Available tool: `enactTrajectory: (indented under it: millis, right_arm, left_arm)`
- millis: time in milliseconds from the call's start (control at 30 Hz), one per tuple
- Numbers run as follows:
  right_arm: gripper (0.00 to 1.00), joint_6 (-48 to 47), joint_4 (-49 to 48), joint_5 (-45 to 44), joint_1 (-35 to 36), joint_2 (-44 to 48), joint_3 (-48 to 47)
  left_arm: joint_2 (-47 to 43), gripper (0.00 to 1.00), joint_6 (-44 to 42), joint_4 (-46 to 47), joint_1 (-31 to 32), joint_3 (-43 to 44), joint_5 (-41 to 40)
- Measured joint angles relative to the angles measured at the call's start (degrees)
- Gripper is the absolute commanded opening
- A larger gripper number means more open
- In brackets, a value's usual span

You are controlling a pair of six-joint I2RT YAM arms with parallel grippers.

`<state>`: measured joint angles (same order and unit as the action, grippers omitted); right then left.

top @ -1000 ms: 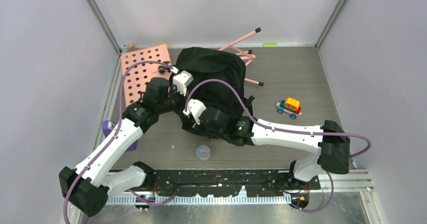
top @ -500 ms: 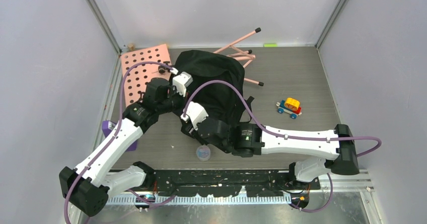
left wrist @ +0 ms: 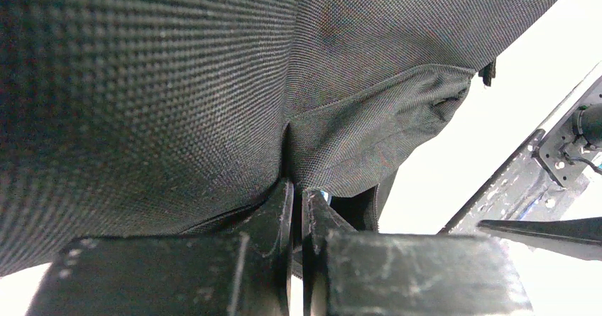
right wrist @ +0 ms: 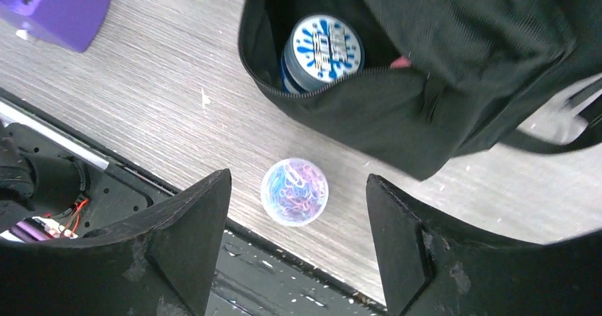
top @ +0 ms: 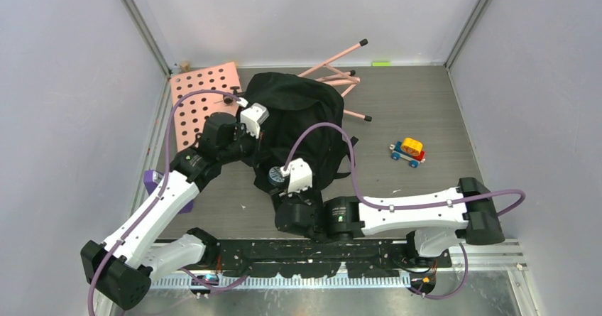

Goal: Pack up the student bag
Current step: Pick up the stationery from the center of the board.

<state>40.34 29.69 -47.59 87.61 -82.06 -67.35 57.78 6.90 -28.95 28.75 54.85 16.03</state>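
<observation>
The student bag [top: 302, 121] lies mid-table, a black fabric backpack with its zipped mouth facing the near edge. My left gripper [top: 254, 137] is shut on the bag's fabric [left wrist: 177, 82] at the left rim, and its jaws [left wrist: 297, 188] pinch a fold. A round tin with a blue-splashed white lid [right wrist: 323, 52] lies just inside the bag's mouth [right wrist: 440, 60], also seen from above as the tin [top: 277, 175]. My right gripper [right wrist: 299, 177] hangs open above a small clear tub of coloured paper clips [right wrist: 294, 192] on the table, without touching it. From above, the right gripper [top: 289, 215] hides that tub.
A purple box [top: 167, 188] sits left of the bag, also seen as the purple box [right wrist: 60, 7]. A pink pegboard [top: 206, 99] lies at the back left. Pink rods [top: 341, 67] lie behind the bag. A toy car [top: 407, 151] stands to the right. The black base rail [right wrist: 284, 287] runs just below the tub.
My right gripper has drawn back out of the bag toward the near edge and opened. The tin now shows in the bag's mouth. The left gripper keeps its hold.
</observation>
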Motion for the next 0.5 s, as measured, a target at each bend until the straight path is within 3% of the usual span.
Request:
enactTrajectory:
  millis: [167,500]
  right_arm:
    - [0.9,12.33,1.44,-0.31,0.7,-5.33,1.64]
    - [0.94,23.65,2.16,3.26,-1.25,-14.19,2.14]
  left_arm:
    - [-0.94,0.0,0.48,-0.13,0.0,-0.55,0.0]
    - [-1.07,0.0,1.9,-0.15,0.0,-0.68,-0.2]
